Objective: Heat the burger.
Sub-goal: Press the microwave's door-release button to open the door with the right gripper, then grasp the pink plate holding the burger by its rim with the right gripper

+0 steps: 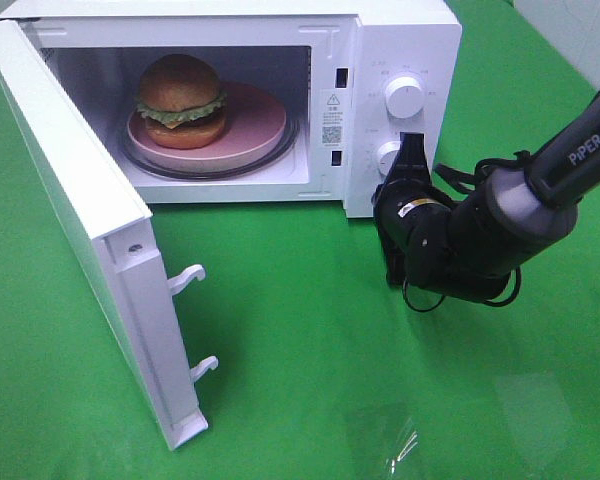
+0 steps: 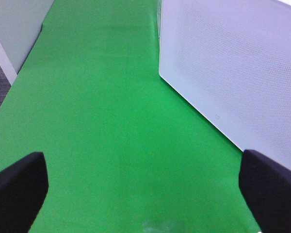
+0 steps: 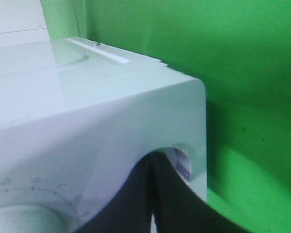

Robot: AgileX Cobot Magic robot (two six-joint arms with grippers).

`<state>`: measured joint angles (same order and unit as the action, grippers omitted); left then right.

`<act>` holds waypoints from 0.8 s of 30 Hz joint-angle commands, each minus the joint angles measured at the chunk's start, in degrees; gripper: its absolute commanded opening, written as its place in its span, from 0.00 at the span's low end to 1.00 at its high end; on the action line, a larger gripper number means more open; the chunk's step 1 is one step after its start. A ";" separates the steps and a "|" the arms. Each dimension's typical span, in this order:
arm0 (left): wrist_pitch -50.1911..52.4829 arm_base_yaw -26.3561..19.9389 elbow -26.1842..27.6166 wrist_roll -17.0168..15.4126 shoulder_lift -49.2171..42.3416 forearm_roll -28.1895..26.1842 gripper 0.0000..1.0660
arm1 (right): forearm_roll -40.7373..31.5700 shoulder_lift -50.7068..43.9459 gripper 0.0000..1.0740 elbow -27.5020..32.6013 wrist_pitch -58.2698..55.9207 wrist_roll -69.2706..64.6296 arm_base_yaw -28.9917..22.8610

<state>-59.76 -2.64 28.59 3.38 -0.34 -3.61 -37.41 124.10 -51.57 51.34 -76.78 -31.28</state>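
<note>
The burger (image 1: 180, 98), with its golden bun and green lettuce, sits on a pink plate (image 1: 252, 128) inside the open microwave (image 1: 390, 40). My right gripper (image 1: 411, 146) is shut with nothing between its fingers, and its tip rests at the control panel beside the lower knob (image 1: 387, 157). In the right wrist view the closed fingers (image 3: 157, 199) lie against the white panel and a bit of a knob (image 3: 183, 163) shows by their tip. My left gripper (image 2: 145, 194) is wide open over the green table beside the door's outer face (image 2: 233, 68). It is out of the exterior view.
The microwave door (image 1: 90, 230) swings out wide toward the front left, with two latch hooks (image 1: 188, 277) on its edge. The upper knob (image 1: 404, 97) sits above the right gripper. Green cloth (image 1: 300, 330) covers the table in front.
</note>
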 commanded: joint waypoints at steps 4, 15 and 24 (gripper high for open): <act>0.46 0.00 -0.11 0.11 -1.03 -0.40 0.94 | 5.61 -6.42 0.00 3.72 2.12 0.17 1.15; 0.46 0.00 -0.11 0.11 -1.03 -0.40 0.94 | 10.03 -9.97 0.00 9.51 -6.25 0.97 1.15; 0.46 0.00 -0.11 0.11 -1.03 -0.40 0.94 | 17.19 -15.99 0.00 15.13 -8.37 1.03 1.15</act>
<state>-59.76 -2.64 28.59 3.38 -0.34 -3.61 -21.43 109.03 -36.61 43.32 -76.60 -30.48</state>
